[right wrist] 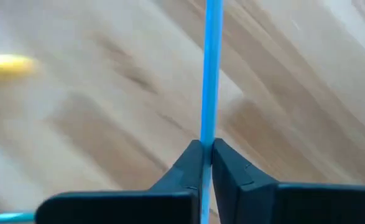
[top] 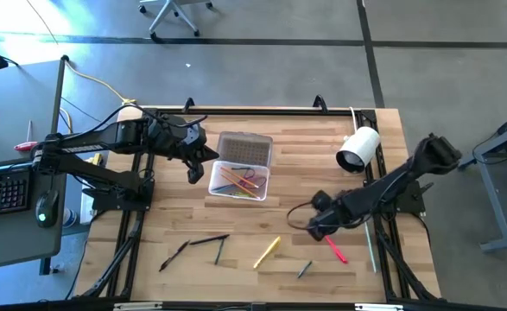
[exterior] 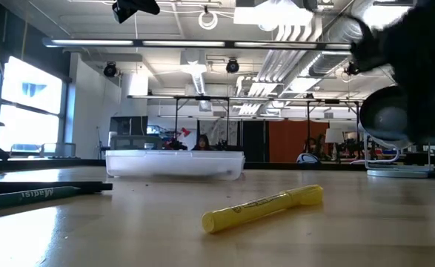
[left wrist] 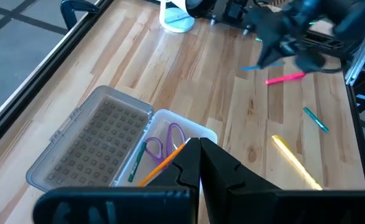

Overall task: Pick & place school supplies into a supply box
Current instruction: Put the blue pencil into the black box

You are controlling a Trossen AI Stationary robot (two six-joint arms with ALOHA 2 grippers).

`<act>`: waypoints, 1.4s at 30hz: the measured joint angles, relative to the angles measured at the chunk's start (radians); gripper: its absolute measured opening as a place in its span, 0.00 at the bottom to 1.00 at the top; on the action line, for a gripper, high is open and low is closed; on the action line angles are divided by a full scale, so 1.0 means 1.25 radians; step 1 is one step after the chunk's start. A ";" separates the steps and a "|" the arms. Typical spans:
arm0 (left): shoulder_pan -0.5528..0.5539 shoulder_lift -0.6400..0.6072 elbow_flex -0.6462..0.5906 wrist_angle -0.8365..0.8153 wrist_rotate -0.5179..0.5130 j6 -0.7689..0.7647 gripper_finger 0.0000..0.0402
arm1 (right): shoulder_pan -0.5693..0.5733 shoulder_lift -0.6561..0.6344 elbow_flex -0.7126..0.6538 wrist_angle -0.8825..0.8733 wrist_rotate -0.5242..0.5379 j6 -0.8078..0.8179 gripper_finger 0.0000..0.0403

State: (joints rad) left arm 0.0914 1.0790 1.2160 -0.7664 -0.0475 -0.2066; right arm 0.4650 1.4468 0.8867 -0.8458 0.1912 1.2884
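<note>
Right gripper pinched on thin blue pen over wood table; left gripper closed, empty, above clear plastic box.

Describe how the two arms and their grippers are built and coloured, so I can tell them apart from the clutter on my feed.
Both arms are dark, nearly black, jointed links on black frame mounts. The left gripper and right gripper each end in two matte black wedge-shaped fingers tapering to narrow tips. Black cable loops beside the right arm; the left arm has cabling near its wrist. No markings are legible.
</note>
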 joint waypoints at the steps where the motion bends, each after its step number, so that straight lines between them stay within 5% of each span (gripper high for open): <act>1: 0.000 0.000 0.000 0.001 0.000 0.000 0.12 | -0.009 0.002 0.035 0.000 0.024 -0.043 0.01; 6: 0.000 0.000 0.000 0.002 -0.011 0.000 0.12 | -0.116 0.007 0.158 0.028 0.197 -0.297 0.01; 9: 0.000 0.000 0.000 0.008 -0.013 0.000 0.12 | -0.212 0.034 0.196 0.171 0.211 -0.491 0.01; 13: 0.000 0.000 0.000 0.008 -0.013 0.000 0.12 | -0.334 0.114 0.200 0.432 0.113 -0.721 0.01; 18: 0.000 0.000 0.000 0.006 -0.012 -0.004 0.12 | -0.400 0.261 0.200 0.662 -0.010 -0.855 0.01; 24: 0.000 0.000 0.000 0.003 -0.012 -0.005 0.12 | -0.422 0.371 0.199 0.800 -0.020 -0.894 0.01; 34: 0.000 0.000 0.000 0.001 -0.018 -0.001 0.12 | -0.456 0.383 0.201 0.897 -0.146 -0.891 0.01; 42: 0.000 0.000 0.000 0.002 -0.019 -0.001 0.12 | -0.455 0.415 0.201 0.817 -0.082 -0.891 0.01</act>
State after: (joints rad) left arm 0.0910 1.0790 1.2160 -0.7642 -0.0708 -0.2073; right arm -0.1042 1.9652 1.1376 0.1749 0.0883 0.1745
